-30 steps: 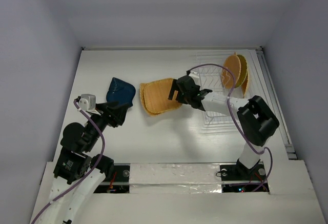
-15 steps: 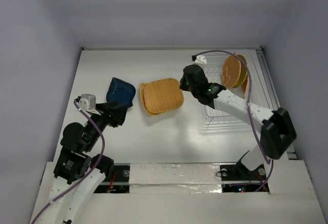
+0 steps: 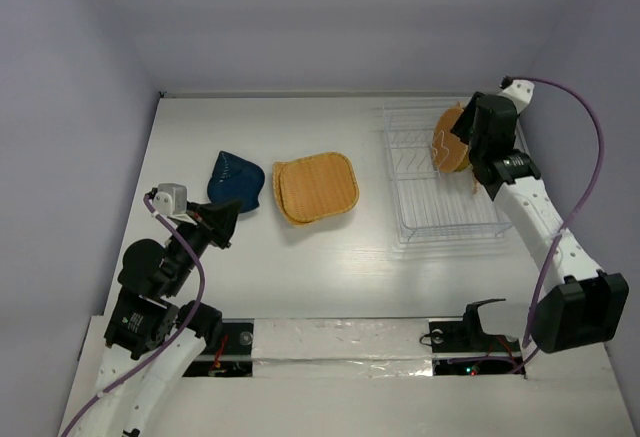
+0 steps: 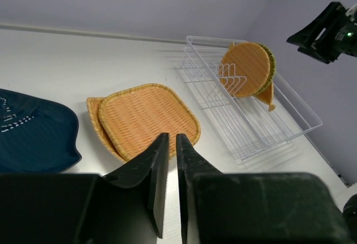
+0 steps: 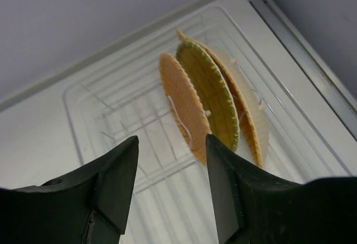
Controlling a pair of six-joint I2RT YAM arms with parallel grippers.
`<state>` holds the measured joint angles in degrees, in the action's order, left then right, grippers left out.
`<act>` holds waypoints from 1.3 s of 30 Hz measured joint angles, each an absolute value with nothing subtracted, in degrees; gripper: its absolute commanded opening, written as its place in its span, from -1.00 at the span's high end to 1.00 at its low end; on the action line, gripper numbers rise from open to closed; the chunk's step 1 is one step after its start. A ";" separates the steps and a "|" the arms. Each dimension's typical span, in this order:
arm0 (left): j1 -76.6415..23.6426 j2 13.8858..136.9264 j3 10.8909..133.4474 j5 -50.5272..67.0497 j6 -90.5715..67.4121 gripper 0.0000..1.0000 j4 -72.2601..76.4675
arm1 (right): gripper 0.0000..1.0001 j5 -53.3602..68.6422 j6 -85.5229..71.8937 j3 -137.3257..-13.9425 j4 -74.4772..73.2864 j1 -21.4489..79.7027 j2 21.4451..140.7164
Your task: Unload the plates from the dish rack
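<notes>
The clear wire dish rack (image 3: 402,229) stands at the right of the table. Three plates stand upright in its far end: an orange one (image 5: 181,107), a yellow-green one (image 5: 211,94) and a paler orange one (image 5: 246,113). My right gripper (image 5: 172,139) hovers open just over them, at the rack's right side (image 3: 468,147), holding nothing. On the table lie a dark blue plate (image 3: 236,179) and two stacked orange woven plates (image 3: 315,189). My left gripper (image 3: 222,222) is shut and empty, near the blue plate (image 4: 28,129) and short of the woven stack (image 4: 148,118).
Grey walls close in the table on the left, far and right sides. A white rail (image 3: 535,187) runs along the right edge beside the rack. The right arm's purple cable (image 3: 590,147) loops over that side. The arm bases sit at the near edge.
My right arm left the orange woven plate on the stack and swung right to the plates in the rack. My left gripper closed.
</notes>
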<state>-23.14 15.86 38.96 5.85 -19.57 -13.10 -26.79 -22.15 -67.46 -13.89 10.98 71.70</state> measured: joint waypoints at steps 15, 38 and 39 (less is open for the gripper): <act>-23.16 14.83 38.96 5.76 -19.57 0.24 -13.10 | 0.07 -19.16 -17.45 -70.83 -17.02 1.85 88.75; -23.16 14.44 38.96 5.78 -19.55 0.17 -13.08 | 1.00 -19.99 -8.16 -74.63 -17.74 2.79 95.02; -23.16 14.44 38.96 5.78 -19.55 0.17 -13.08 | 1.00 -20.60 -7.73 -74.63 -18.00 3.22 94.85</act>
